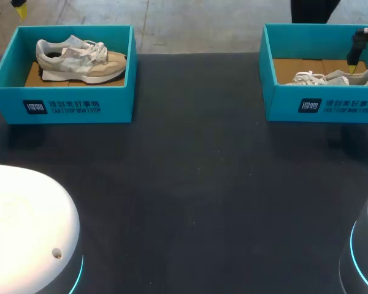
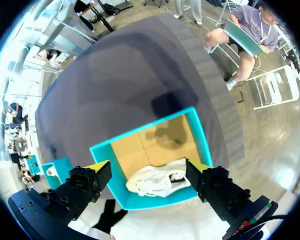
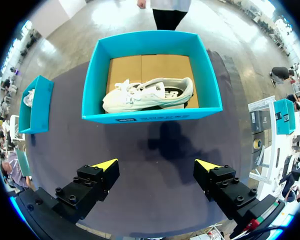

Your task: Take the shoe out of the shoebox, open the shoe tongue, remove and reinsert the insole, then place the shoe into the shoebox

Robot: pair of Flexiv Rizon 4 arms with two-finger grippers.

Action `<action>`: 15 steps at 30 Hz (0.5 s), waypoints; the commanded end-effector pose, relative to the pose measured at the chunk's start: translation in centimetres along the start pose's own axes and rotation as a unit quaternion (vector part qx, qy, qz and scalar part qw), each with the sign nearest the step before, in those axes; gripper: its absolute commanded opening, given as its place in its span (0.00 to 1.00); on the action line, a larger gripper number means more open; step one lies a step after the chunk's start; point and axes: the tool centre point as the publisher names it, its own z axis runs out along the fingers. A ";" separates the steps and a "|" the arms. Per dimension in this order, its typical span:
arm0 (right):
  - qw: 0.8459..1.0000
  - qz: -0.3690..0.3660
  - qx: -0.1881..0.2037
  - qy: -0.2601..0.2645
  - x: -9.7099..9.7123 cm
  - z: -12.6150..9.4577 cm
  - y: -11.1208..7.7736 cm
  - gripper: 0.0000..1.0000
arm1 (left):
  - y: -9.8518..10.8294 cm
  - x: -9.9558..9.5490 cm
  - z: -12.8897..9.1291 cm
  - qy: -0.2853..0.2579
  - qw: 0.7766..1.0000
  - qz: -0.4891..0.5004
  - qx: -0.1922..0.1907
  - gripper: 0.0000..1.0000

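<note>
Shoes both sat in their boxes, nothing lifted out yet. The left shoe (image 1: 80,60) sat upright in the left box (image 1: 61,104), toe near the wall facing the table's middle. The right shoe (image 3: 147,94) lay in the right box (image 3: 150,117), close to the wall on the robot's side. The boxes stood well apart on the dark table (image 1: 190,184).

The left gripper (image 2: 147,167) hung high over the left box, fingers spread wide, holding nothing, with the shoe below and between them. The right gripper (image 3: 156,165) was also wide open and empty, with the right box ahead of its fingers.

Step judged: the approach before the first grasp.

Risks:
- A finger coming down could hit a box wall, mostly at the right shoe, which hugged its wall. That would shove or tip the box.
- Nothing held either box down, so a box could ride up with its shoe.
- Pinching only laces or the soft upper could let the shoe swing or slip out.
- The left shoe's lengthwise pose could make for a bad grip on the collar.
</note>
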 end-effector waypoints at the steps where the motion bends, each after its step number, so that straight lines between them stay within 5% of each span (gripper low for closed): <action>1: 1.000 0.000 -0.001 -0.001 0.0 0.0 -0.1 1.00 | 2.1 1.5 0.8 0.013 1.000 -0.008 -0.005 1.00; 15: 1.000 0.000 -0.001 -0.001 0.0 0.0 -0.1 1.00 | 7.1 8.7 4.7 0.061 0.991 -0.122 -0.012 1.00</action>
